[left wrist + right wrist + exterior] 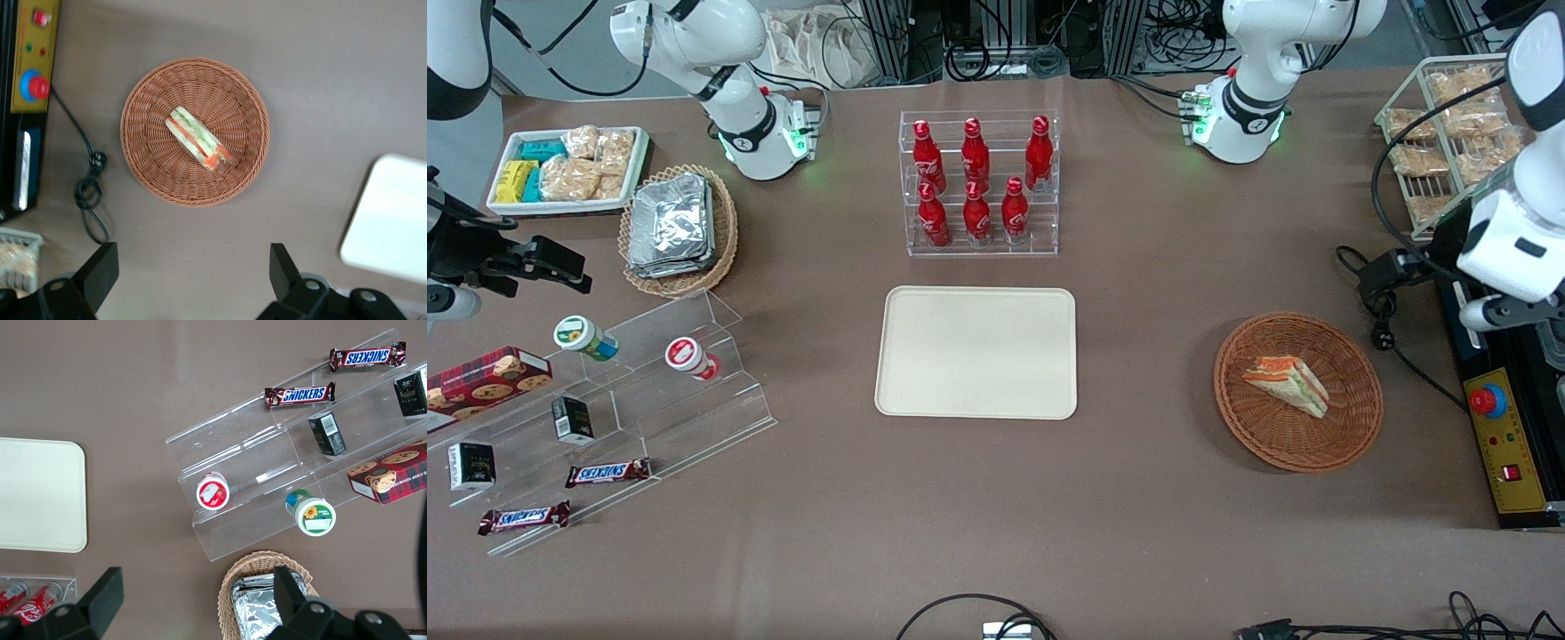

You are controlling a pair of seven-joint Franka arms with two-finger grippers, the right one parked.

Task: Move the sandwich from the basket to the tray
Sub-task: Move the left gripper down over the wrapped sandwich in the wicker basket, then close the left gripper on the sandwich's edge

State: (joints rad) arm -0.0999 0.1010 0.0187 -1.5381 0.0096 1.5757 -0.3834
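The sandwich (pixel 1288 384), a white bread wedge with orange and green layers, lies in the round reddish-brown wicker basket (pixel 1272 436) toward the working arm's end of the table. The cream tray (pixel 976 351) lies flat and bare at the table's middle. My left gripper (pixel 1549 333) hangs high above the table, just past the basket, beside the black control box. In the left wrist view the gripper (pixel 192 270) is open wide and empty, with the sandwich (pixel 198 139) in the basket (pixel 153 160) below it and a corner of the tray (pixel 393 220) showing.
A black-and-yellow control box with a red button (pixel 1485 402) and a black cable (pixel 1383 329) lie beside the basket. A wire rack of bagged snacks (pixel 1449 133) stands farther from the camera. A clear rack of red bottles (pixel 978 182) stands just past the tray.
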